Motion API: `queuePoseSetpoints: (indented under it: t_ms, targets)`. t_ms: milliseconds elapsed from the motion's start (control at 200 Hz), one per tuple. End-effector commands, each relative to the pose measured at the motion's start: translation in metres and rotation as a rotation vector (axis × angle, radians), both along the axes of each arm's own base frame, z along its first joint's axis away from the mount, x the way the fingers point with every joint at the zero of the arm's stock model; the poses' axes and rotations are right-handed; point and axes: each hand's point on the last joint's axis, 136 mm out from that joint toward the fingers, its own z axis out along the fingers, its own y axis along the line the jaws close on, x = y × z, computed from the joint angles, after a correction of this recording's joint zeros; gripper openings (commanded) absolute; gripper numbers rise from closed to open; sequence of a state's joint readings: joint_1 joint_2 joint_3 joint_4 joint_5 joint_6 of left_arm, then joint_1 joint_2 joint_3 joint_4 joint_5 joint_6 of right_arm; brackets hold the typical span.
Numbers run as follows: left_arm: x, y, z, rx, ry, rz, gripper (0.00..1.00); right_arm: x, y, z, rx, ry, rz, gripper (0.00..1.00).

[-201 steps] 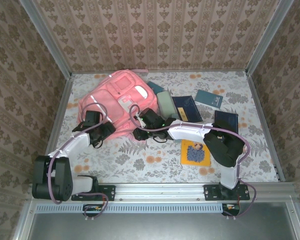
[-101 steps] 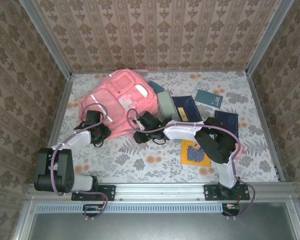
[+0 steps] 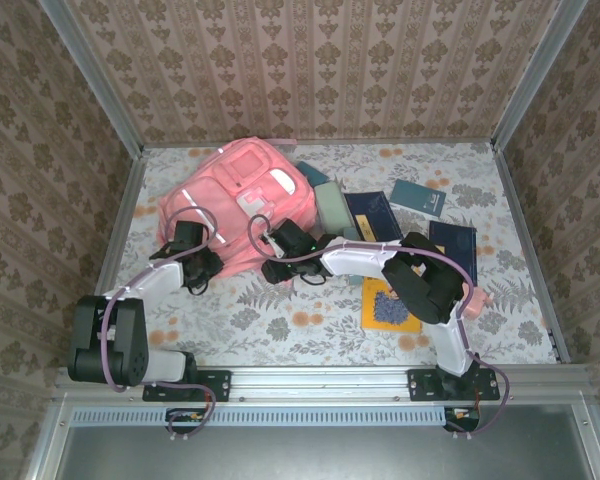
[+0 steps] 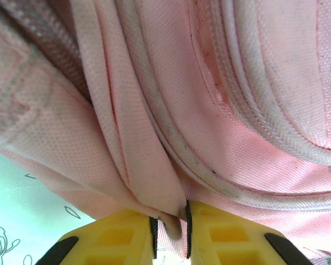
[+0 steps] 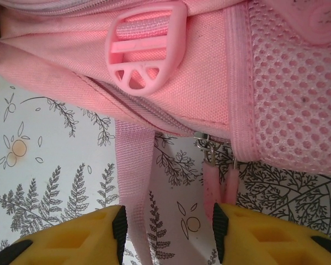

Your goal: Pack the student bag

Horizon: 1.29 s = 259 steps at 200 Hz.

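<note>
Left end effector (image 4: pixel 170 221) is pinched narrow on a fold of the student bag (image 3: pixel 235 195), with pink cloth caught between its yellow fingers at the bag's near-left edge. The right end effector (image 5: pixel 168 223) stands partly open just beside the bag's near edge and holds nothing. A strap (image 5: pixel 133 160) runs down between its fingers.

The bag lies slumped on the floral bench (image 3: pixel 280 320), back and left of centre, with books (image 3: pixel 373 215) just to its right.

The step in hand looks like opening the bag — one side anchors the cloth while the other goes for the zip. The left grip should hold firm so the soft body does not drag along. The right end effector would do best to shift toward the zip pulls (image 5: pixel 220 182), close on them alone and clear of the strap, then draw along the zip line rather than away from the bag.

The bag is soft woven pink fabric, folding freely, with piped seams and some grime. Its mesh pocket (image 5: pixel 287 88) is an open honeycomb net. The strap is flat, limp webbing. The buckle (image 5: pixel 146 52) is hard moulded plastic, rounded and slotted. The two zip pulls are slim pink tabs on small metal rings — easy to miss.
</note>
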<state>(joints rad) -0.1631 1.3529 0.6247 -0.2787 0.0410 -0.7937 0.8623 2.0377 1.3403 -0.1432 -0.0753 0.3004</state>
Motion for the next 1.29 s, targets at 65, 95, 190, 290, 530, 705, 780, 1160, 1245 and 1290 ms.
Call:
queuePoseSetpoints:
  t_ms: [65, 95, 190, 290, 530, 705, 780, 1160, 1245, 1290]
  targets:
    - [-0.005, -0.006, -0.003, -0.010, 0.025, -0.020, 0.21, 0.005, 0.001, 0.001, -0.042, -0.023, 0.011, 0.48]
    - [-0.006, -0.006, -0.003, -0.011, 0.028, -0.020, 0.21, 0.004, 0.001, -0.001, -0.043, -0.018, 0.012, 0.48]
    - [-0.006, -0.006, -0.004, -0.011, 0.031, -0.019, 0.21, 0.004, 0.000, -0.007, -0.054, -0.012, 0.014, 0.48]
    - [-0.006, -0.007, -0.003, -0.012, 0.031, -0.021, 0.21, 0.003, -0.002, -0.012, -0.067, -0.008, 0.017, 0.49]
    - [-0.006, -0.007, -0.004, -0.012, 0.034, -0.021, 0.21, -0.001, -0.002, -0.022, -0.081, 0.006, 0.025, 0.49]
    - [-0.007, -0.006, -0.004, -0.011, 0.033, -0.021, 0.21, -0.002, -0.011, -0.028, -0.159, -0.027, -0.001, 0.49]
    - [-0.008, -0.006, -0.003, -0.008, 0.033, -0.020, 0.21, 0.000, -0.017, -0.029, -0.172, -0.041, -0.028, 0.50]
    - [-0.008, -0.006, -0.003, -0.011, 0.034, -0.022, 0.21, 0.010, -0.021, -0.028, -0.198, -0.068, -0.076, 0.51]
    - [-0.008, -0.007, -0.003, -0.014, 0.031, -0.020, 0.21, 0.008, -0.016, -0.031, -0.186, -0.050, -0.067, 0.51]
    - [-0.008, -0.007, -0.004, -0.015, 0.033, -0.019, 0.21, 0.008, -0.013, -0.031, -0.182, -0.049, -0.066, 0.50]
